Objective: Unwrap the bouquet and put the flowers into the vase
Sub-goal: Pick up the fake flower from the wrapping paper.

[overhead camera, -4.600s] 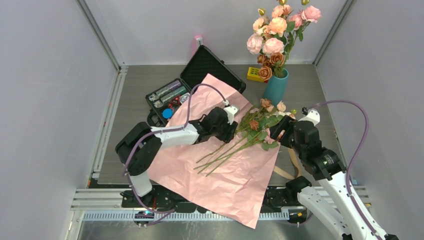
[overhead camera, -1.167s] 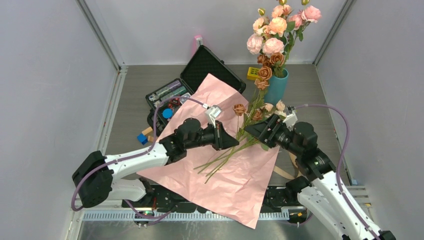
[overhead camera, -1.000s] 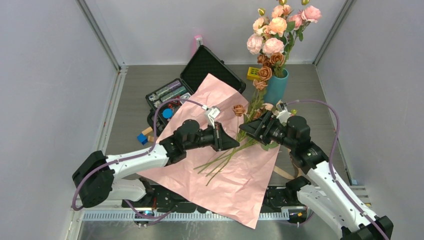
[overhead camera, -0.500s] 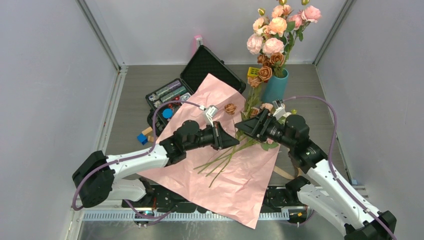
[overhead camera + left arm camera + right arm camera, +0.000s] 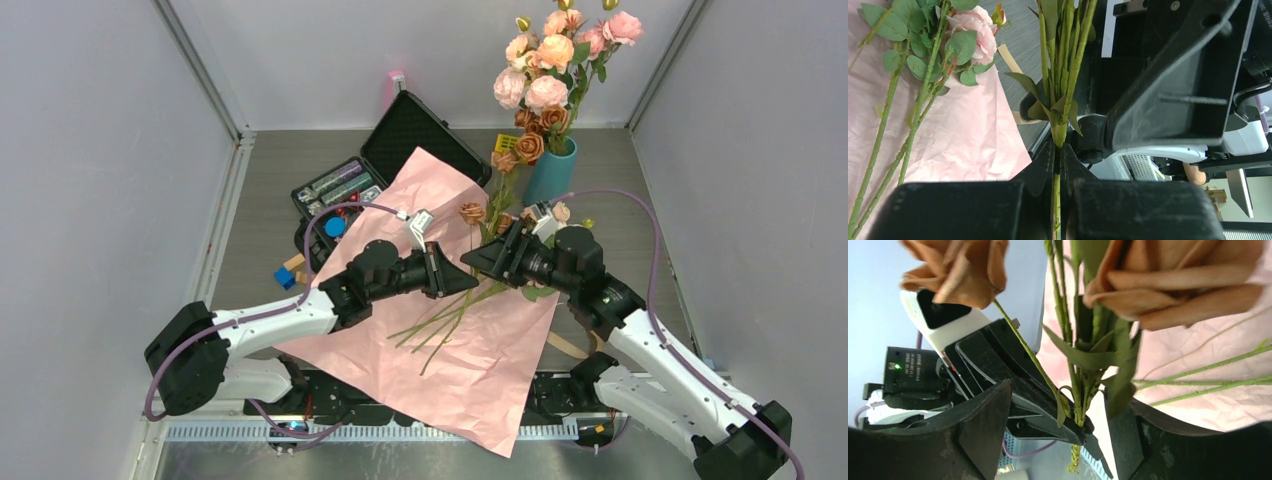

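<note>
Transfer step: a sprig of the flowers (image 5: 1064, 60) is clenched in the left claw (image 5: 467, 283) above the pink paper (image 5: 480, 350), the right claw (image 5: 478, 260) spread around it. Closure is required before carrying to the vase (image 5: 552, 176)

jaws clamping flowers (image 5: 1068, 85), crinkled pink paper (image 5: 963, 135)

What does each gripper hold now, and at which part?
The left gripper pinches the rose sprig by its stem, below the leaves. The right gripper holds nothing.

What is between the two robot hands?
Green flower stems: the left gripper pinches them, the right gripper straddles them with open jaws, seen in both wrist views.
</note>
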Controlling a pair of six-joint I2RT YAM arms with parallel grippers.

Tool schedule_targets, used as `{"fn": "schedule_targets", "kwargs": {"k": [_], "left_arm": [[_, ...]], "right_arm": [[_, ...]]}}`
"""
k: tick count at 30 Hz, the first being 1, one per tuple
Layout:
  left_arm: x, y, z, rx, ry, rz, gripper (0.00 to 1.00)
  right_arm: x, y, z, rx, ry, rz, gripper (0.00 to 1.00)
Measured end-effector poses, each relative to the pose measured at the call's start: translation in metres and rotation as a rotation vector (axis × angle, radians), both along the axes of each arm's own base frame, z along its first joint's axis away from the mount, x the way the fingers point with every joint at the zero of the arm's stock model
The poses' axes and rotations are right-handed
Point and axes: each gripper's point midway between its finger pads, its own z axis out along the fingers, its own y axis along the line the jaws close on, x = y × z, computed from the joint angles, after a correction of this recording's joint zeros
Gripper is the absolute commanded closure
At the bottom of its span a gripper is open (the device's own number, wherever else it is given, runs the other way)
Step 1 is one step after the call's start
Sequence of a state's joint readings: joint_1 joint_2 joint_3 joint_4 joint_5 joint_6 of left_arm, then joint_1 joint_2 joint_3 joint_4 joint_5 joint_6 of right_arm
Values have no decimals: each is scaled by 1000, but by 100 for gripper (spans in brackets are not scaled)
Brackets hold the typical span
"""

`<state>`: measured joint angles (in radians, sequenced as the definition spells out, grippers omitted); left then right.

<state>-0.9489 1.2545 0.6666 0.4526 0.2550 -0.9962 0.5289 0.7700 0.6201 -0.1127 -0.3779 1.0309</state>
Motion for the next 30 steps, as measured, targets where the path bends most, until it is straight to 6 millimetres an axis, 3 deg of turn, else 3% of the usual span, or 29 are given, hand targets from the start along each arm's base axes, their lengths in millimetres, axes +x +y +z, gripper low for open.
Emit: {"fn": "schedule_targets", "kwargs": {"k": [7, 15, 22, 26, 30], "left_arm": [[-1, 2, -1, 10, 7, -1, 100], [-2, 6, 2, 10, 5, 4, 100], [-4, 5, 1, 12, 9, -8, 100], [-5, 5, 1, 15, 11, -15, 100], [-6, 5, 2, 19, 14, -20, 100]], "right_arm": [[-10, 20, -2, -66, -8, 53, 41], [1, 11, -10, -124, -16, -44, 46], [6, 4, -11, -144, -31, -89, 57], [8, 3, -12, -150, -36, -94, 71], [9, 2, -12, -159, -43, -99, 91]]}}
